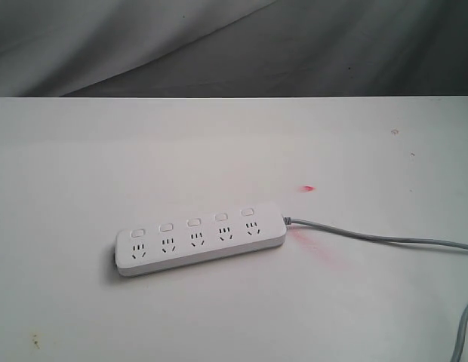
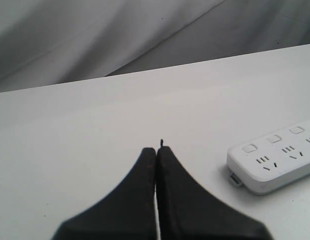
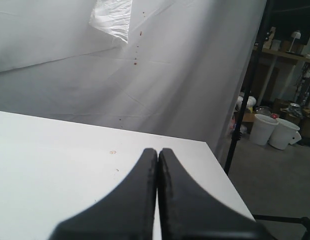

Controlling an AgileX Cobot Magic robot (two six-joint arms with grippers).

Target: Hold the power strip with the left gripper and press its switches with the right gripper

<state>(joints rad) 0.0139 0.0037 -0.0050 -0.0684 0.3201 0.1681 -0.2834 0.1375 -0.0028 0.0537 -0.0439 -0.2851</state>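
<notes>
One power strip (image 1: 200,240) lies flat on the white surface (image 1: 219,136), a little left of the middle and towards the near side, with its right end angled slightly farther away. It carries five sockets (image 1: 196,239) in a row and five switches (image 1: 193,223), one on the far side of each socket. A single grey cord (image 1: 370,237) leaves its right end and runs off the right edge. A second grey stretch shows at the near right corner, and whether it is the same cord cannot be told. One small red mark (image 1: 308,188) sits beyond the strip's right end, and a faint red smear lies beside that end.

Neither arm appears in the exterior view. The left tool (image 2: 156,150) hovers above the bare surface with its two black fingers pressed together and nothing between them. The power strip (image 2: 275,162) lies well apart from it, and only one end with three full switches shows there. The right tool (image 3: 157,151) is likewise closed tight on nothing, hanging over a corner of the surface (image 3: 55,150) and facing a pale cloth (image 3: 160,65). Two white buckets (image 3: 275,132) stand on the floor beyond. The arms behind both tools are out of frame.
</notes>
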